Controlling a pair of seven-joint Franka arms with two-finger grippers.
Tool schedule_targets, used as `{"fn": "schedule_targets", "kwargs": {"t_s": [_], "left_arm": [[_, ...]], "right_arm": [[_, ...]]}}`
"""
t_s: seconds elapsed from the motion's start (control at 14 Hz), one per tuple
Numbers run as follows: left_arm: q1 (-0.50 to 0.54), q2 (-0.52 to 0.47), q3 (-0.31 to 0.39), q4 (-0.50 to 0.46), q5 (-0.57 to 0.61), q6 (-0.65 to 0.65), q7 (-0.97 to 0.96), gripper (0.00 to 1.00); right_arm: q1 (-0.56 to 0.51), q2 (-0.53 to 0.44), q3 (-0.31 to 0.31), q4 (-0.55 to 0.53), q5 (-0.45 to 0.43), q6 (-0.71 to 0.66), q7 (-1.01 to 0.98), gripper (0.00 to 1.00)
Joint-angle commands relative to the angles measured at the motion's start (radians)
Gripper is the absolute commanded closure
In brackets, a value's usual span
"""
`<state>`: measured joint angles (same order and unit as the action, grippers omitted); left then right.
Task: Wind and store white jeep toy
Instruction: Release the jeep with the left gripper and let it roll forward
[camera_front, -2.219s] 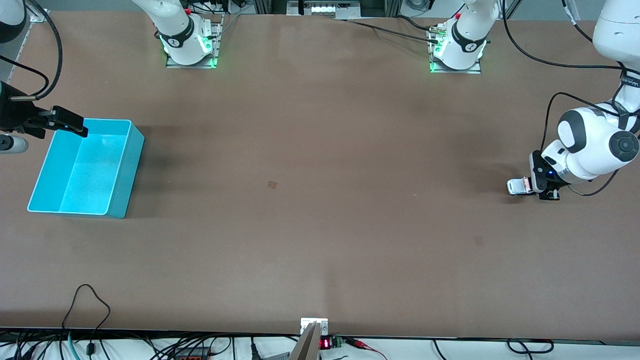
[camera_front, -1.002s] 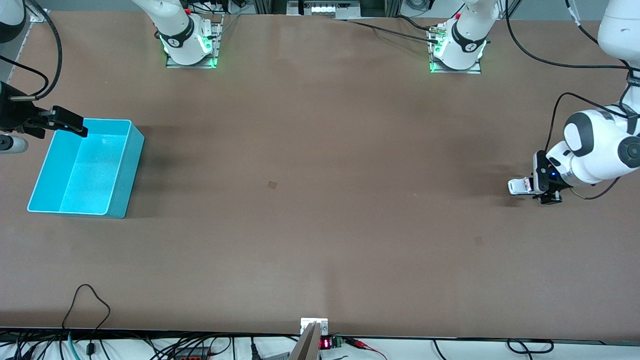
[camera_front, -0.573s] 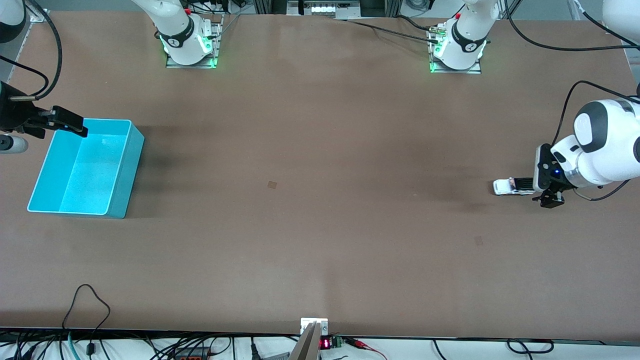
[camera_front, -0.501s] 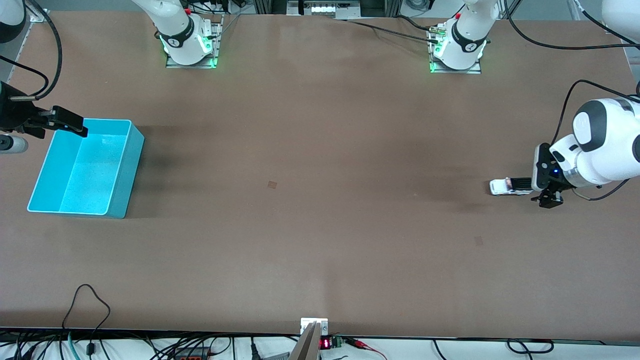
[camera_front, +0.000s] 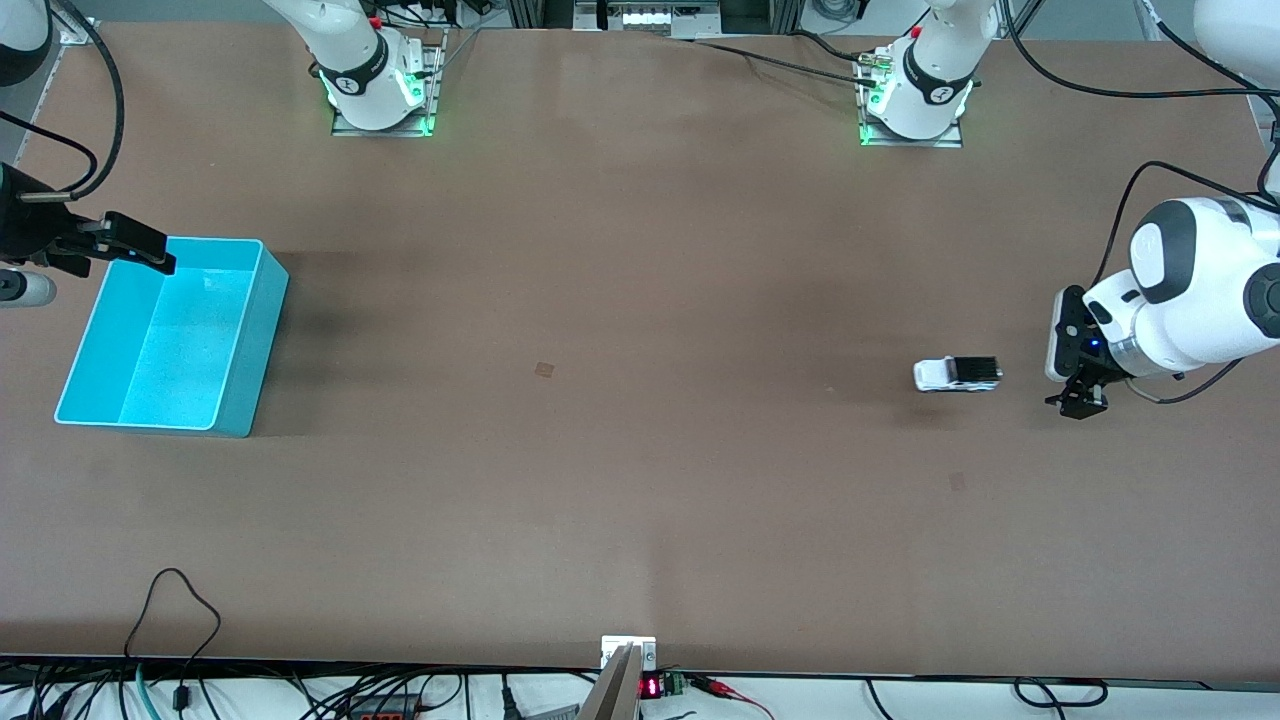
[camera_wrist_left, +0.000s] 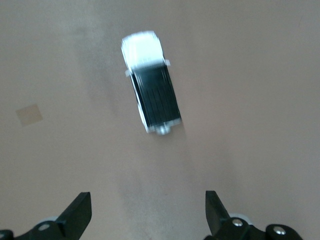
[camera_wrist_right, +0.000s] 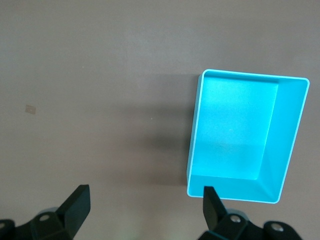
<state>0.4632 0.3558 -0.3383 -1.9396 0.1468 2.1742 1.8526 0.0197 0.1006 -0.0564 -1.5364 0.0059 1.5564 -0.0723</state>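
The white jeep toy (camera_front: 957, 374) stands on the table (camera_front: 640, 500) toward the left arm's end, well apart from the bin (camera_front: 172, 335), which sits on the table toward the right arm's end. The left gripper (camera_front: 1068, 385) hangs well above the table, off to the side of the jeep toy, between it and the table's end, with its fingers (camera_wrist_left: 76, 215) spread and the toy clear of them. The right gripper (camera_front: 135, 250) waits over the corner of the bin farthest from the front camera, at the table's edge, its fingers (camera_wrist_right: 75, 205) likewise apart.
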Motion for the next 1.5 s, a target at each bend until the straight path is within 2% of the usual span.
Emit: {"fn": "schedule_targets", "kwargs": {"t_s": [0.0, 0.36, 1.43], "left_arm": [[0.003, -0.017, -0.031, -0.007, 0.002, -0.013, 0.01, 0.0], [-0.001, -0.015, -0.056, -0.009, 0.0, -0.01, -0.004, 0.0], [-0.018, -0.012, -0.071, -0.01, -0.015, -0.008, -0.007, 0.0]], "right_arm": [[-0.007, -0.007, 0.003, -0.007, 0.019, -0.004, 0.005, 0.0], [-0.007, -0.007, 0.003, -0.007, 0.019, -0.004, 0.005, 0.0], [-0.006, -0.007, 0.001, -0.008, 0.019, -0.006, 0.012, 0.0]]}}
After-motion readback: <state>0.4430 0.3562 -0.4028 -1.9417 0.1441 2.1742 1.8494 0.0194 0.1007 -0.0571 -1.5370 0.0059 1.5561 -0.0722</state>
